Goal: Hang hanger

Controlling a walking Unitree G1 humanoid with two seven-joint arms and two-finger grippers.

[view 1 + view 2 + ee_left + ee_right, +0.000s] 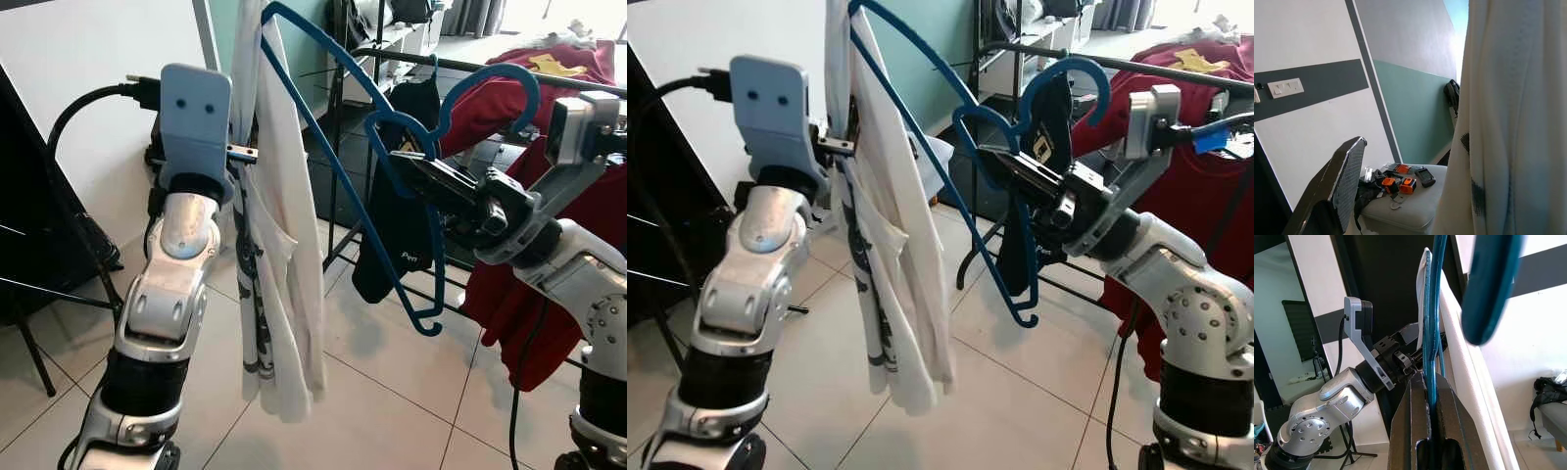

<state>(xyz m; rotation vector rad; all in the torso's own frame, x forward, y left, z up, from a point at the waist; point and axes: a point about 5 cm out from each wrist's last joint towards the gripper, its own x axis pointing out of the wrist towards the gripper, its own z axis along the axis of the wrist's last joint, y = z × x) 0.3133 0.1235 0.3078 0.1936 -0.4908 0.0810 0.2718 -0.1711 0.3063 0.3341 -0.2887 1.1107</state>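
Note:
A blue plastic hanger (323, 127) is held up between my two arms, and its hook (502, 83) curls just in front of the black rail (470, 67) of a drying rack. My right gripper (409, 162) is shut on the hanger just under the hook; in the right wrist view both fingers (1413, 416) press on the blue bar (1431, 357). A white shirt (279, 274) with dark print hangs long from the hanger's raised left arm. My left gripper (241, 154) is up against the shirt's upper edge, and the cloth (1513, 127) hangs close in front of the left wrist camera.
A red garment (509, 294) and a dark one (402, 225) hang on the rack at the right. A black stand (39, 255) is at the left by the white wall. A black chair (1332, 191) and a grey stool (1415, 205) with small gadgets are nearby. The floor is tiled.

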